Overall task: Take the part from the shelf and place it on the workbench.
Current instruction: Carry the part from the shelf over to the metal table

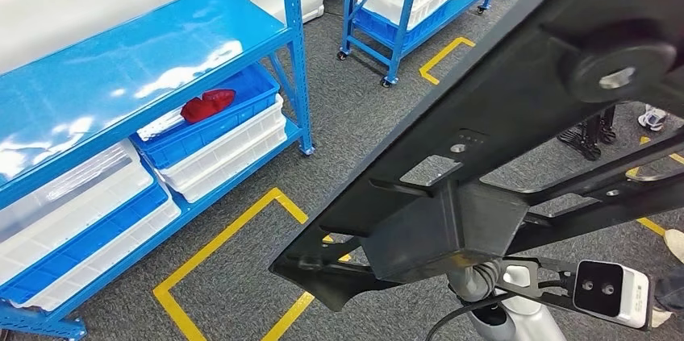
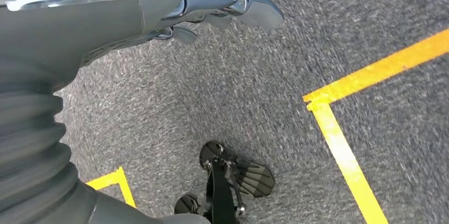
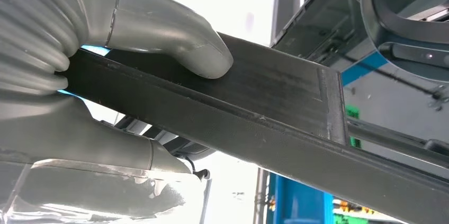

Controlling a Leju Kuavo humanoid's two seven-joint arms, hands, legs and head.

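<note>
- Part point(image 1: 516, 107): a long black frame with flat bars, cut-outs, a boxy block near its middle and a round boss toward its far end. In the head view it is off the shelf, held up in the air and slanting across the right side over the grey floor point(image 1: 355, 115).
- Right hand point(image 3: 106, 75): clamped on a flat bar of the part, the thick thumb point(image 3: 174, 38) pressed on one face and the other fingers on the opposite face.
- Left hand point(image 2: 212, 7): hangs over the floor with nothing in it; fingers look loosely apart, but how far they spread I cannot tell.
- Handling, as a guess: rigid, moulded plastic or metal, and not fragile. It is long, and the hold looks off-centre, so it may lever and twist in the hand. The face is smooth and matt, so some slip risk. The flat bar or the block look the best places to hold.
- Head view gives only some of the part's shape, the blue shelf point(image 1: 145, 67) with white bins point(image 1: 234, 147) and a red object point(image 1: 207, 105), and yellow floor tape point(image 1: 234, 228). No workbench is visible there.
- Right wrist view gives the actual contact of thumb and fingers on the bar.
- Left wrist view gives the idle left hand above the floor, with tape and a dark stand foot point(image 2: 233, 173).
</note>
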